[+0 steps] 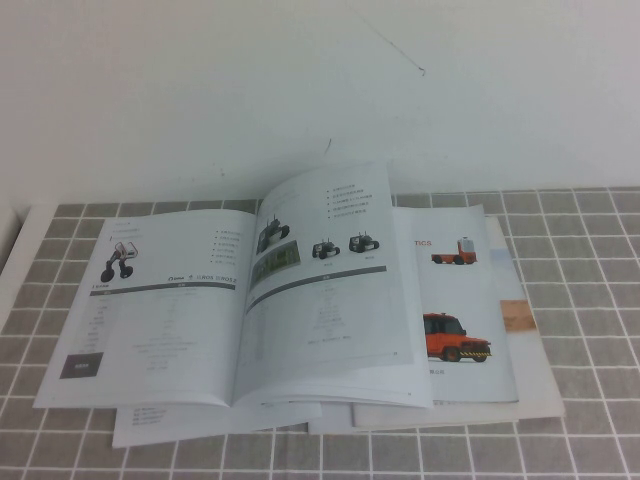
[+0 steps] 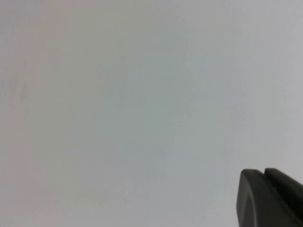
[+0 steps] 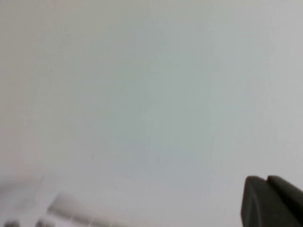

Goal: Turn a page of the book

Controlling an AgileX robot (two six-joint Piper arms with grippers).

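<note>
The book (image 1: 165,330) lies open on the grey tiled table (image 1: 590,300) in the high view. Its left leaf pictures a white-and-red wheeled robot. The page (image 1: 325,285) is the right-hand leaf, showing small dark wheeled robots and a grey band; it lies nearly flat, with its far edge curling up a little. Neither arm shows in the high view. My left gripper (image 2: 262,171) shows only as dark fingertips pressed together against a blank white wall, holding nothing. My right gripper (image 3: 266,178) looks the same, shut and empty, away from the book.
A booklet picturing orange trucks (image 1: 465,300) lies under the book's right side. Plain white sheets (image 1: 540,395) stick out beneath it at the right and front. A white wall (image 1: 320,80) stands behind the table.
</note>
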